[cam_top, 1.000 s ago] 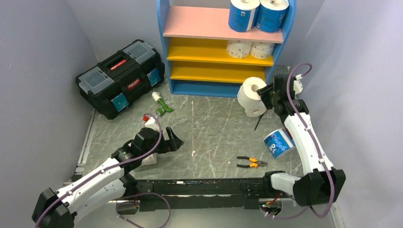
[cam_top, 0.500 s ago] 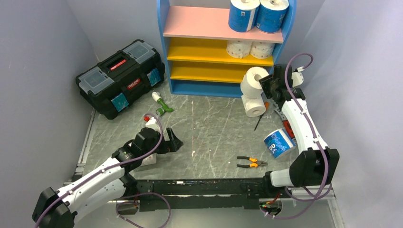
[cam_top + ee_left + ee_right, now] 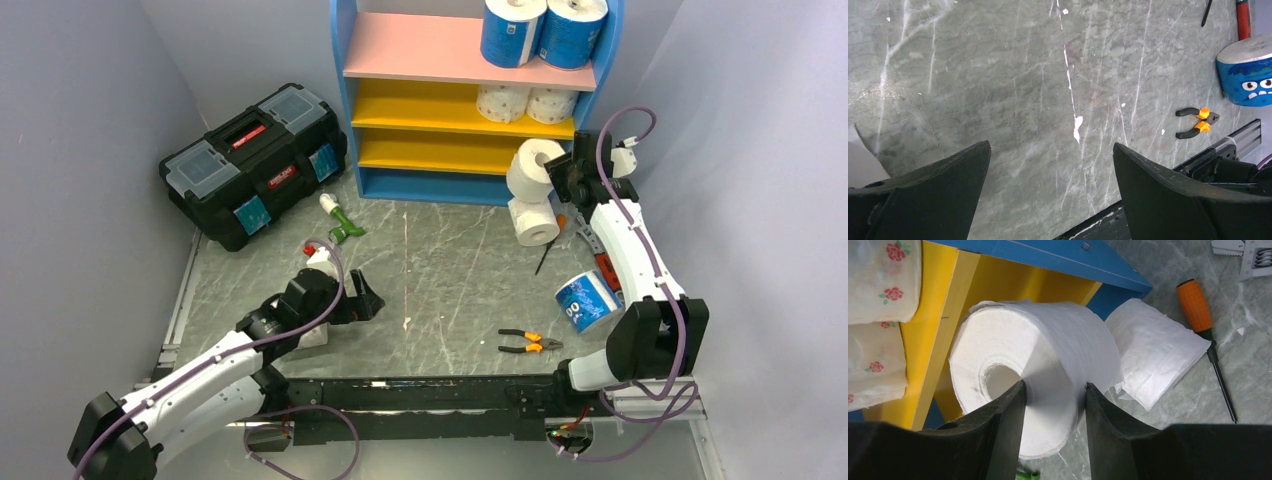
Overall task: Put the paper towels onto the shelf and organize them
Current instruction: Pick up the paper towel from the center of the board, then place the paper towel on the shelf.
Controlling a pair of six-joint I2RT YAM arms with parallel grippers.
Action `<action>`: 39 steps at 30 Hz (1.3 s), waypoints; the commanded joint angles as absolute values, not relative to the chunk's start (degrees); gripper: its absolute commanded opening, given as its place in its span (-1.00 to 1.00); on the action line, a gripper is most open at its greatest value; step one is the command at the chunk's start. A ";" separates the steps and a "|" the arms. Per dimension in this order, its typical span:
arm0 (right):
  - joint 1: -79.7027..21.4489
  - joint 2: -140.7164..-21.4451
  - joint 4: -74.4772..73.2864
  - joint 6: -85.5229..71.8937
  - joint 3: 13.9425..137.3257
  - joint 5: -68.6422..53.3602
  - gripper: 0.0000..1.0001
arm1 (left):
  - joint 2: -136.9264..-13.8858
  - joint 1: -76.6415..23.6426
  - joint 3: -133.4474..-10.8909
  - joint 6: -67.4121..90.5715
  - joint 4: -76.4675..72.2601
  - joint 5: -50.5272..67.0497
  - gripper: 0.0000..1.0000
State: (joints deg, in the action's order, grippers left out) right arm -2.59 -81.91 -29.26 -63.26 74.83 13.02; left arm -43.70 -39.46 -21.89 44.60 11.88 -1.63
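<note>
My right gripper (image 3: 556, 176) (image 3: 1054, 390) is shut on a plain white paper towel roll (image 3: 533, 166) (image 3: 1048, 340), one finger in its core, holding it in front of the shelf's (image 3: 470, 52) lowest yellow board (image 3: 998, 285). Another white roll (image 3: 535, 222) (image 3: 1155, 347) lies on the floor just below. Two blue-wrapped rolls (image 3: 543, 30) stand on the pink top board. Two pink-flowered rolls (image 3: 527, 102) (image 3: 878, 320) sit on the upper yellow board. A blue-wrapped roll (image 3: 586, 301) (image 3: 1248, 70) lies on the floor at right. My left gripper (image 3: 365, 298) (image 3: 1050, 150) is open and empty, low over the floor.
A black toolbox (image 3: 255, 165) stands at the back left. A green object (image 3: 342, 225), orange-handled pliers (image 3: 530, 343) (image 3: 1198, 122), an orange-handled screwdriver (image 3: 1204, 335) and a white object (image 3: 315, 335) beside my left arm lie on the marble floor. Grey walls close both sides.
My right gripper has carried the white roll back toward the right end of the shelf's lower boards. The left arm has barely moved.
</note>
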 commanded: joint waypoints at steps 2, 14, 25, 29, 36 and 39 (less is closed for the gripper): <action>-2.22 -81.67 -22.43 -64.97 77.76 13.67 -0.67 | -44.29 -39.54 -24.30 43.59 12.62 -2.95 0.99; -2.20 -85.26 -22.74 -65.79 81.82 13.34 -0.67 | -43.66 -39.50 -23.79 44.03 12.67 -3.16 0.99; -2.26 -87.20 -22.47 -66.01 84.59 12.06 -0.40 | -43.92 -39.49 -23.58 44.10 12.41 -3.00 0.99; -2.22 -87.49 -21.87 -65.88 83.99 11.08 -0.23 | -44.05 -39.42 -23.51 44.03 12.23 -2.97 0.99; -2.20 -87.56 -20.76 -65.33 83.15 9.62 0.05 | -44.46 -39.50 -23.55 44.04 12.08 -2.80 0.99; -2.22 -87.66 -20.70 -65.00 83.10 9.27 0.17 | -44.42 -39.46 -23.51 44.12 12.06 -2.79 0.99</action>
State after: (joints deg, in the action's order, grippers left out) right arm -2.46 -88.25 -26.00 -64.69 80.79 10.44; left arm -44.12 -39.46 -21.89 44.42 11.90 -1.80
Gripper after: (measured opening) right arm 0.555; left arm 0.994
